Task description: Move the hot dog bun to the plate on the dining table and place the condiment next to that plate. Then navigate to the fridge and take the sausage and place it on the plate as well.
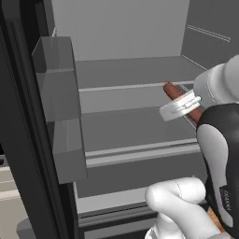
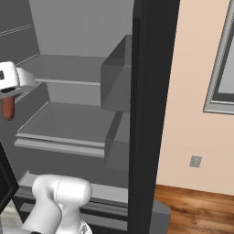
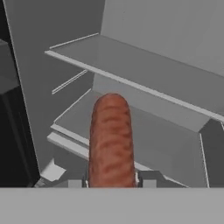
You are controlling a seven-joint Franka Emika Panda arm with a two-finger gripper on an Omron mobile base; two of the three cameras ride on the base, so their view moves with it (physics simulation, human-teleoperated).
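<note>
The fridge [image 1: 130, 126] stands open in front of me, with pale grey shelves [image 2: 68, 121] inside. My gripper [image 1: 183, 105] is shut on the sausage [image 1: 173, 92], a thin reddish-brown cylinder held in the air in front of the shelves. In the right base view the sausage [image 2: 8, 109] hangs below the gripper [image 2: 9, 93] at the left edge. The hand view shows the sausage [image 3: 111, 140] rising between the two fingertips [image 3: 148, 183], its rounded end pointing into the fridge. The hot dog bun, plate, condiment and dining table are out of view.
Grey door bins [image 1: 58, 79] stick out on the left of the opening, and other door bins [image 2: 119, 77] flank it on the right. The black fridge door edge [image 2: 148, 114] stands close by. Beyond it are a beige wall [image 2: 187, 91] and wooden floor [image 2: 196, 205].
</note>
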